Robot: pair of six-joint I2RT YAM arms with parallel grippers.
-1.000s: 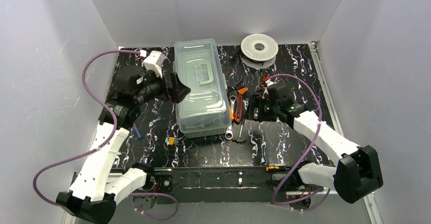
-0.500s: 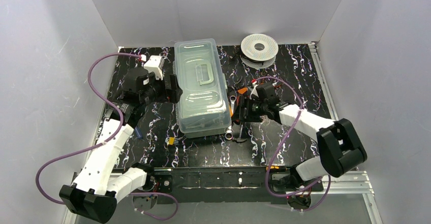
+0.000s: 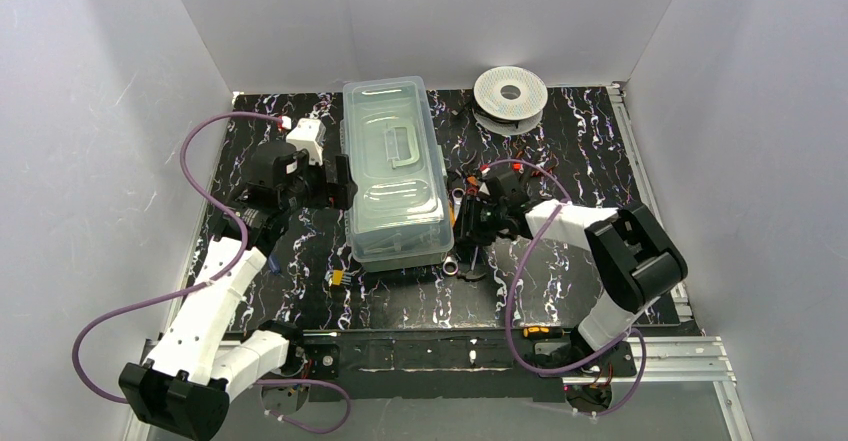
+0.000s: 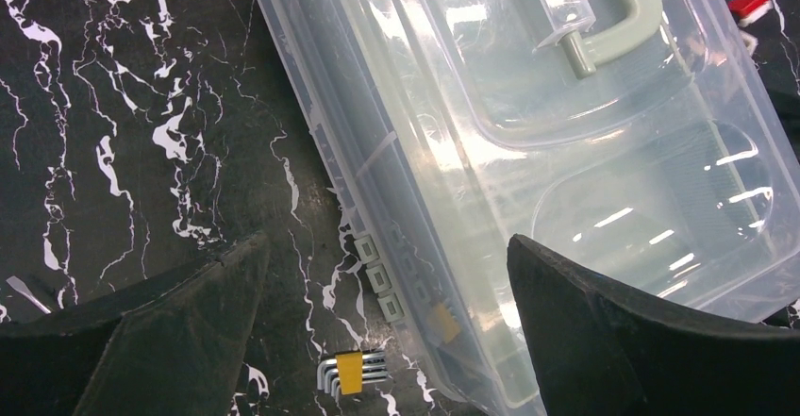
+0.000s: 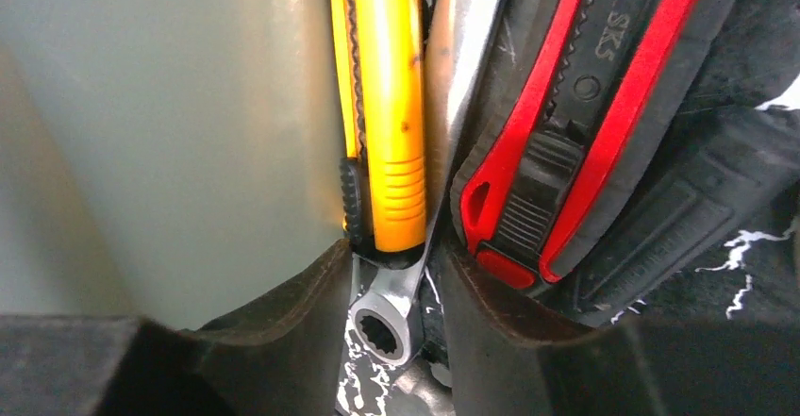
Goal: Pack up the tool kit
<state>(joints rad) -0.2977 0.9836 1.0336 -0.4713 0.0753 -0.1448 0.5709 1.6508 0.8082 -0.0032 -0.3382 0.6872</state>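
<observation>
The pale green toolbox (image 3: pixel 395 171) lies shut, lid up, in the middle of the table (image 3: pixel 560 291), its long axis running 12 to 6 o'clock and its handle (image 4: pixel 618 20) folded flat on the clear lid. The loose tools crowd its 3 o'clock side. There the right gripper (image 5: pixel 394 265) reaches down, jaws about half apart and straddling the ring end of a wrench (image 5: pixel 382 326) and the butt of a yellow knife (image 5: pixel 387 105). Whether they actually pinch either one I cannot tell. A red and black knife (image 5: pixel 566 124) lies just outside the far finger. The step looks like lifting one tool out of this tight bunch. It probably pays to settle on a single tool, since a grip across both could let one slip. It also helps to lift straight up, as the near finger is wedged against the box wall and could shove the box. The left gripper (image 3: pixel 338 181) hovers wide apart and empty at the box's 9 o'clock side, well placed to steady it or work the lid, which must open before anything goes in. The black, white-veined tabletop is hard and looks smooth. Plain white walls (image 3: pixel 450 21) close it in. A white spool (image 3: pixel 510 89) sits at 1 o'clock, and a set of hex keys (image 4: pixel 351 374) lies at 7 o'clock.
</observation>
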